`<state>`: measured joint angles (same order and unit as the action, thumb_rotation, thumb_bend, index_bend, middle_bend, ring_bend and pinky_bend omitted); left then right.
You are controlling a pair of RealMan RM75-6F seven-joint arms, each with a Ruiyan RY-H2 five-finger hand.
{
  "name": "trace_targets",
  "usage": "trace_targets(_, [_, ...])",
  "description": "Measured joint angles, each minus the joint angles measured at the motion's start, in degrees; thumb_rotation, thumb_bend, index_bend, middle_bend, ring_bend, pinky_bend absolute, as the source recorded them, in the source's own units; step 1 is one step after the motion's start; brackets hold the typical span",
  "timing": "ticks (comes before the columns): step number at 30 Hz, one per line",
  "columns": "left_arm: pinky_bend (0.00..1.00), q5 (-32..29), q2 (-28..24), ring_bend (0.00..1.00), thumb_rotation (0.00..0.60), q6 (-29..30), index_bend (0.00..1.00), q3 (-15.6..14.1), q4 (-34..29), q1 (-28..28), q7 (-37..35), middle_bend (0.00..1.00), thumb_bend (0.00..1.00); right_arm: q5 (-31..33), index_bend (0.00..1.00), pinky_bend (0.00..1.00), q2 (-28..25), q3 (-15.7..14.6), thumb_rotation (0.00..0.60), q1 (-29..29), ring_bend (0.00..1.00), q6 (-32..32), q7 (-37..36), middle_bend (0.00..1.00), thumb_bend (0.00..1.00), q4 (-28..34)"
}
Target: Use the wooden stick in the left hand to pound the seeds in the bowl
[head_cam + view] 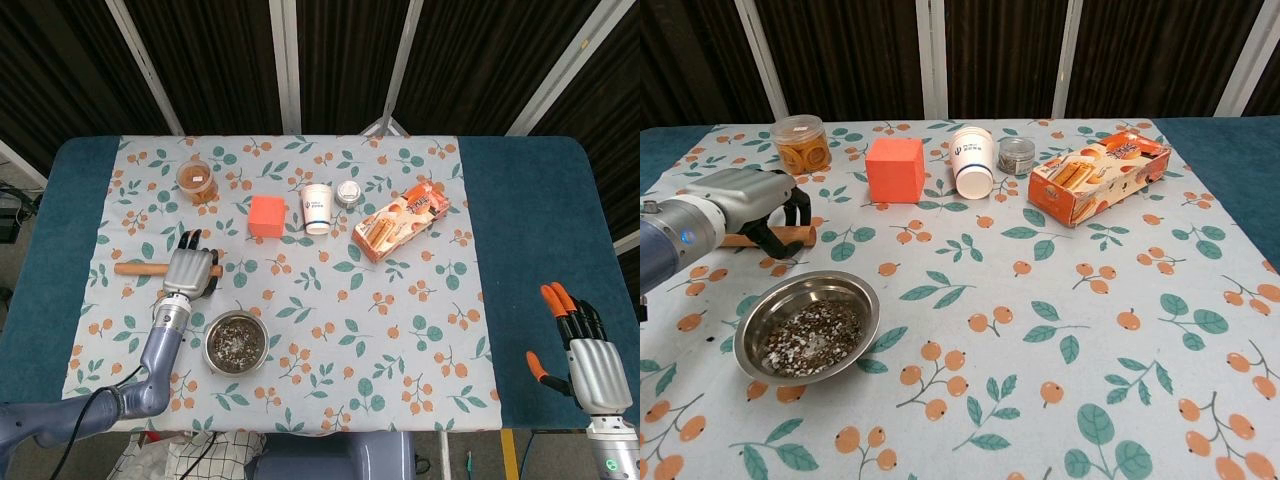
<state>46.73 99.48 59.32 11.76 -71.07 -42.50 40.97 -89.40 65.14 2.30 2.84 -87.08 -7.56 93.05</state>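
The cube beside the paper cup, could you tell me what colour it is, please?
The cube is plain orange, clearest in the chest view.

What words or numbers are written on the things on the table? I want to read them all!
Paper cup: blue logo and small print, too blurred to read.
Orange snack box: printing on the top, too small to read.
Round tub of orange snacks: label on the lid in the head view, unreadable.
Nothing else shows any writing.
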Motion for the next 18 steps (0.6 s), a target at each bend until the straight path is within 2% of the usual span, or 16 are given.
trace_targets(6, [0.0,1.7,-0.2,0.03,0.6,1.1,0.52,-0.5,-0.3,0.5,-1.1,0.52,0.81,0.2,0.0,0.0,0.0,0.0,0.6,-0.1,0.0,0.1,0.1,0.0,0.37,0.2])
trace_targets(12, [0.0,4.1,-1.7,0.04,0.6,2.7,0.54,-0.6,-2.9,1.4,-3.5,0.54,0.83,0.0,0.0,0.0,0.2,-0.1,0.6,-0.2,0.0,-0.2,0.5,0.0,0.37,0.3])
trace_targets(18, [0.0,8.0,-5.0,0.05,0.6,5.3,0.54,0.1,-8.9,2.5,-7.2,0.55,0.84,0.3,0.0,0.0,0.2,0.0,0.6,-0.3,0.0,-0.1,0.5,0.0,0.37,0.4])
